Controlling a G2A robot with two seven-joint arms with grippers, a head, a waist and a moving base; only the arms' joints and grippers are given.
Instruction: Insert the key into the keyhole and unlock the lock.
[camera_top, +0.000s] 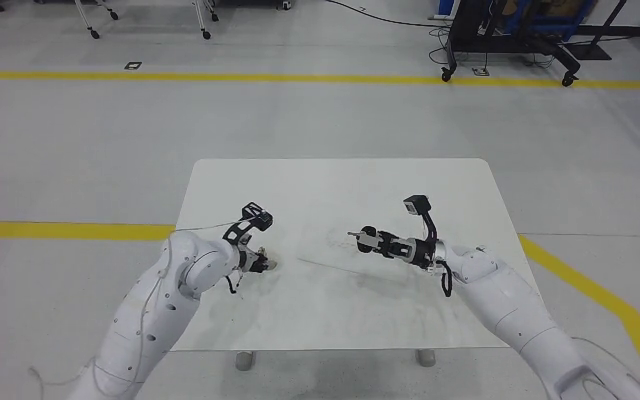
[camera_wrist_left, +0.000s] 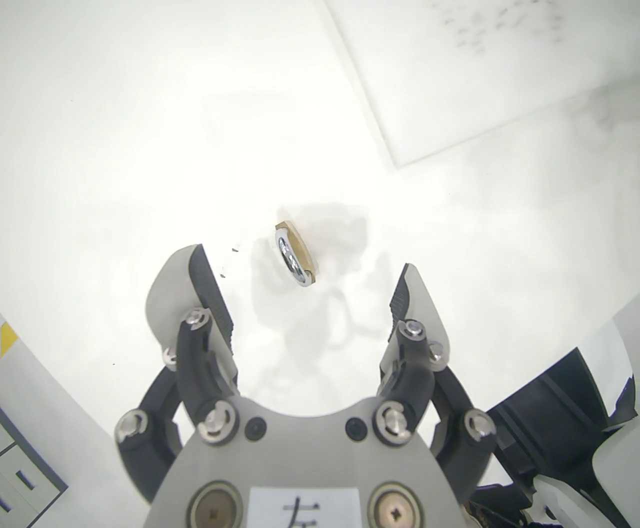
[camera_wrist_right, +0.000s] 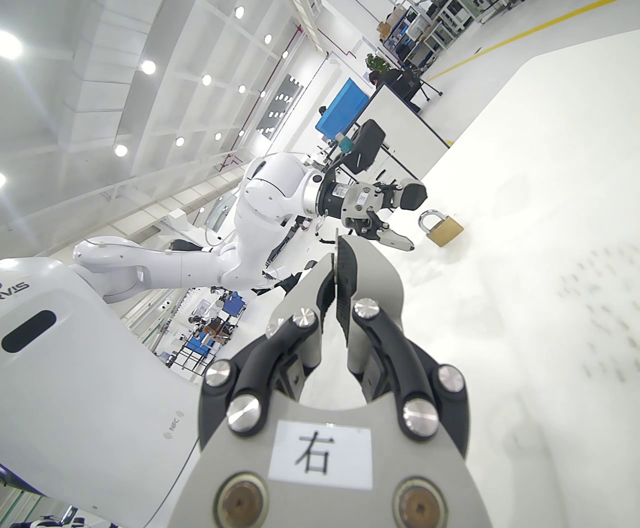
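Note:
A brass padlock (camera_wrist_left: 295, 254) with a silver shackle lies on the white table (camera_top: 330, 190), at the left side (camera_top: 270, 265). My left gripper (camera_wrist_left: 301, 260) hangs open just above it, one finger on either side, not touching. The right wrist view shows the same padlock (camera_wrist_right: 442, 227) beside the left gripper (camera_wrist_right: 415, 220). My right gripper (camera_top: 362, 237) is near the table's middle, held level and pointing toward the padlock. It is shut (camera_wrist_right: 340, 245) on a small thin key (camera_top: 352, 235) that sticks out of its tip.
A thin white sheet (camera_wrist_left: 475, 75) with faint scuff marks lies flat on the table between the two arms; its corner (camera_wrist_left: 400, 162) is close to the padlock. The table's near edge (camera_top: 330, 348) runs under both arms.

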